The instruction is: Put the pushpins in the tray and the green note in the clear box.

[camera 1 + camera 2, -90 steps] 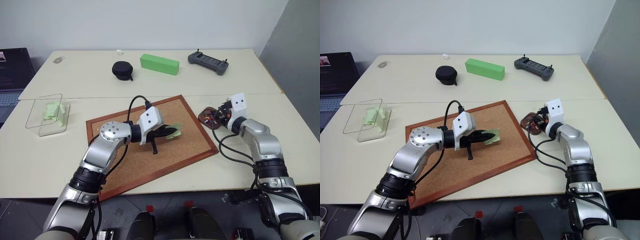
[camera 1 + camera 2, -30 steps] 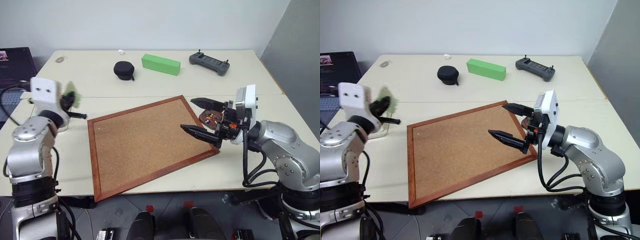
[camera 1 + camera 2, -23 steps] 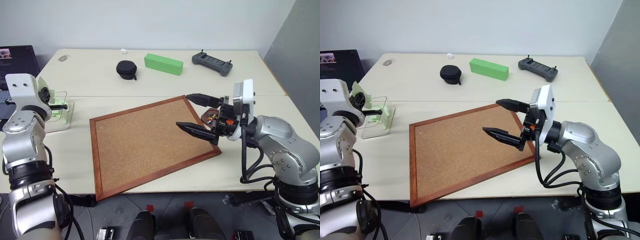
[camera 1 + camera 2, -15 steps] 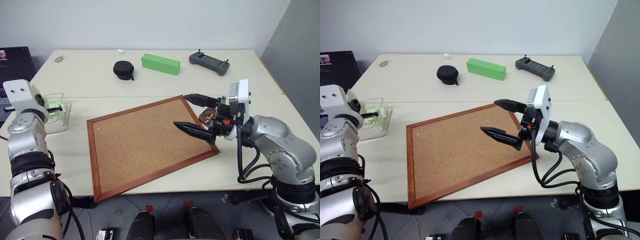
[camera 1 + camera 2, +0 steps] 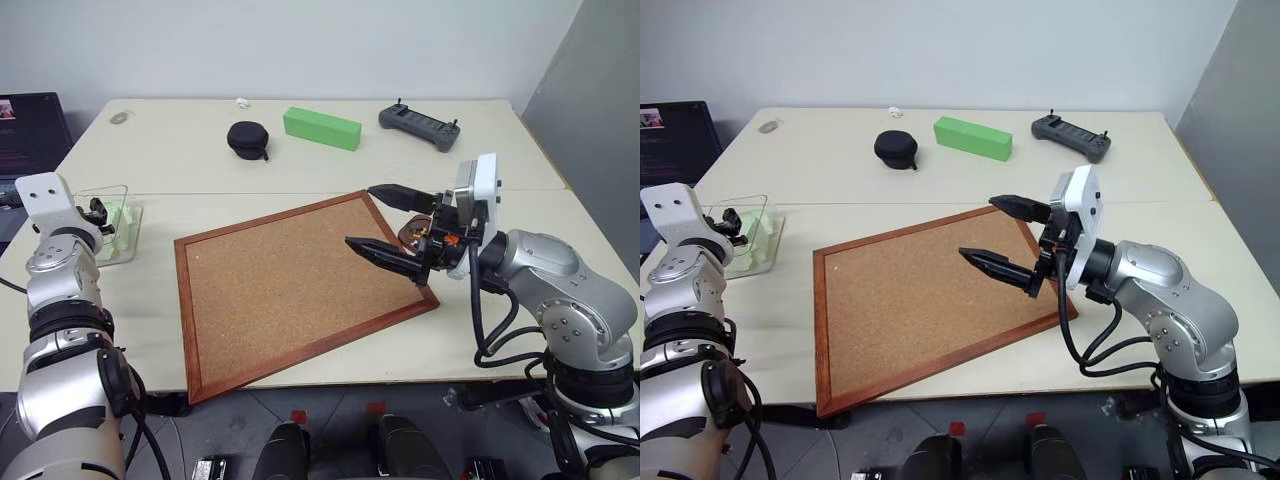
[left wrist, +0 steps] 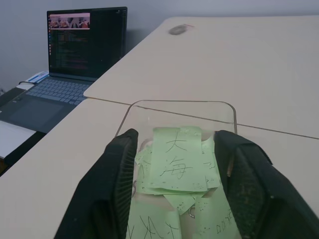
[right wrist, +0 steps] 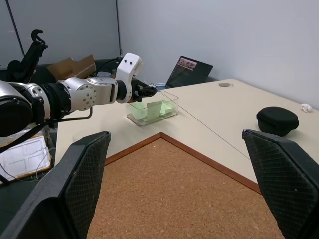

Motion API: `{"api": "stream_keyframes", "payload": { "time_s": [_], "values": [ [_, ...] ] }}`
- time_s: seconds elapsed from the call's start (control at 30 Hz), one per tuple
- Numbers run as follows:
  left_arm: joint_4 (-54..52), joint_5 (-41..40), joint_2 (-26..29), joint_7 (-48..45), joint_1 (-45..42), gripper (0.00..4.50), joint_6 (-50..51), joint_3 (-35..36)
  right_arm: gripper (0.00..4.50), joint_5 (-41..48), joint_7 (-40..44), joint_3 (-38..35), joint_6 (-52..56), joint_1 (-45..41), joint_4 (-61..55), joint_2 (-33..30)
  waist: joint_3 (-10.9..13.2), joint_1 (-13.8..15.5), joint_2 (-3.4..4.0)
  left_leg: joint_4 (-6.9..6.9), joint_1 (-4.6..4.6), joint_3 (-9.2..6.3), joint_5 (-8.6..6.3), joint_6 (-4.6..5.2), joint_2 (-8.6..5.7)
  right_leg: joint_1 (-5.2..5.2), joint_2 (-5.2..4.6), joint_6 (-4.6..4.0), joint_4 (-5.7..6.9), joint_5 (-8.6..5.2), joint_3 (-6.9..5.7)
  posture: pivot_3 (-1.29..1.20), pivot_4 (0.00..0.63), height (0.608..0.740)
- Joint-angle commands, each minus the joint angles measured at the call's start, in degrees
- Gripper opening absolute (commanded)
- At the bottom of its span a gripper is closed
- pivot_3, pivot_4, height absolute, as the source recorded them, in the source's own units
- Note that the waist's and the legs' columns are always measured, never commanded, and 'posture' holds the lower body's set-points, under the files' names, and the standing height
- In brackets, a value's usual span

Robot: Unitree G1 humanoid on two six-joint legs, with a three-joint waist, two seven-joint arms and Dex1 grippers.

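The green note (image 6: 173,164) lies inside the clear box (image 6: 179,105), with the left gripper (image 6: 174,196) spread on either side of it, so the drop looks done. The right gripper (image 5: 397,226) hangs wide open over the cork board (image 5: 290,285); the tray (image 5: 410,234), partly hidden, seems to hold the pushpins. Next: withdraw the left arm

Left gripper (image 5: 97,209) at clear box (image 5: 118,232), table's left edge; right gripper (image 5: 385,222) open over cork board (image 5: 290,285), tray (image 5: 412,233) beside it
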Motion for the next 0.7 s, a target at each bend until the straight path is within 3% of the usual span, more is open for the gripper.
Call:
{"api": "stream_keyframes", "payload": {
  "time_s": [0.03,0.13,0.2,0.3,0.43,0.7],
  "values": [
    [-5.2,0.1,2.3,-2.7,0.6,3.52,-0.4,-1.4,4.5,1.0,-0.4,-1.4,-0.6,-0.3,-2.1,-0.8,0.0,0.0,0.0,0.0,0.0,0.0,0.0,0.0,0.0,0.0,0.0,0.0,0.0,0.0,0.0,0.0,0.15,0.74],
    [-13.9,-1.1,1.1,-6.4,4.3,4.18,1.8,-2.7,4.5,0.1,-1.2,-1.6,-1.0,0.7,-2.3,-1.3,0.0,0.0,0.0,0.0,0.0,0.0,0.0,0.0,0.03,0.0,0.0,0.0,0.0,0.0,0.01,0.0,0.15,0.74],
    [-28.6,-3.8,-1.3,-10.0,10.9,4.47,6.6,-4.5,4.5,-4.6,-6.1,-1.5,-1.9,3.4,-2.9,-0.8,0.0,0.0,0.0,-0.01,-0.01,0.0,0.0,0.0,0.09,0.0,-0.05,0.0,0.01,0.0,0.02,0.0,0.15,0.74],
    [-48.5,-7.8,-5.1,-10.6,19.8,4.47,15.4,-5.9,4.5,-11.7,-13.9,-0.8,-3.0,7.7,-4.1,0.4,0.0,0.1,0.0,-0.03,0.0,0.0,0.0,-0.03,0.1,0.02,-0.26,0.0,0.02,0.0,0.09,0.0,0.15,0.74],
    [-66.9,-10.5,-11.3,-5.8,28.1,4.47,23.2,-6.1,4.5,-20.6,-21.7,1.0,-5.3,14.2,-4.8,2.2,-0.1,0.2,-0.1,0.04,-0.15,-0.01,0.01,-0.03,-0.03,-0.05,-0.45,0.0,-0.02,0.0,0.18,0.0,0.15,0.74],
    [-82.8,-7.6,-20.3,-0.5,43.4,4.47,27.2,-10.8,4.5,-31.8,-30.3,3.1,-11.2,26.5,-5.4,7.4,-0.1,-0.1,-0.14,-0.01,0.19,0.27,0.0,-0.02,0.06,0.09,-0.29,0.03,0.02,0.0,0.21,0.0,0.15,0.74]
  ]
}}
